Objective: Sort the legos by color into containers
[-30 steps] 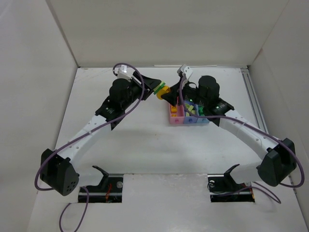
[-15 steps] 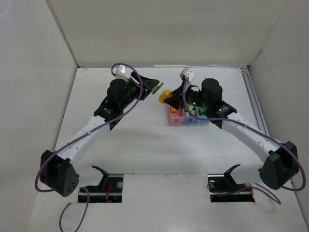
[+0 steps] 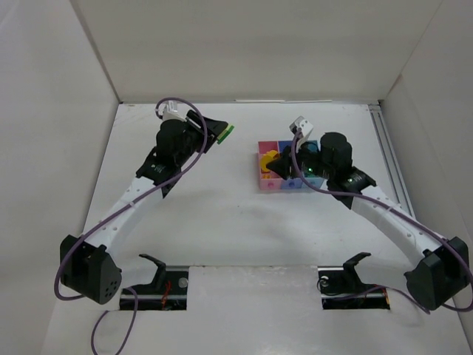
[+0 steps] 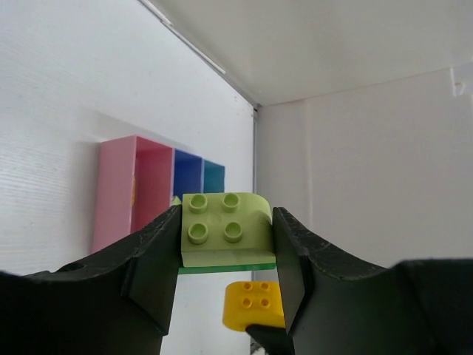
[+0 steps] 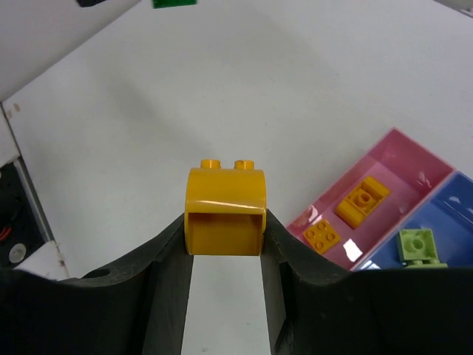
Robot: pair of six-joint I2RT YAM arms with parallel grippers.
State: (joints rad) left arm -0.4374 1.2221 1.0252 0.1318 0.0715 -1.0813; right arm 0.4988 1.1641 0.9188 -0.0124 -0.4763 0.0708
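A: So which brick is nearer home?
B: The orange brick (image 5: pixel 224 200). Right hand (image 5: pixel 224 238) is clamped on it, and the pink bin (image 5: pixel 417 159) lies just to the right of the fingers, w/ two orange bricks (image 5: pixel 362 200) in it already. Top view puts the hand about over that bin, tho I can't tell if it's inside the rim
A: And the left?
B: Left hand (image 4: pixel 227 248) is closed on a pale yellow-green brick (image 4: pixel 222 222) w/ a dark green plate (image 4: pixel 225 268) stuck under it, held off the table (image 3: pixel 222 214), well apart from the bins, which lie to its right
A: Bin for it?
B: Prob the blue-purple bin (image 5: pixel 454 207), middle of the row; several yellow-green bricks sit there. Light blue bin (image 4: pixel 213 181) is at the far end
A: Room?
B: Plain white table, walls (image 3: pixel 251 52) on three sides. Bins are narrow, long axis running away from the arms. Right arm needs only a small shift, and it stands in the left arm's way in
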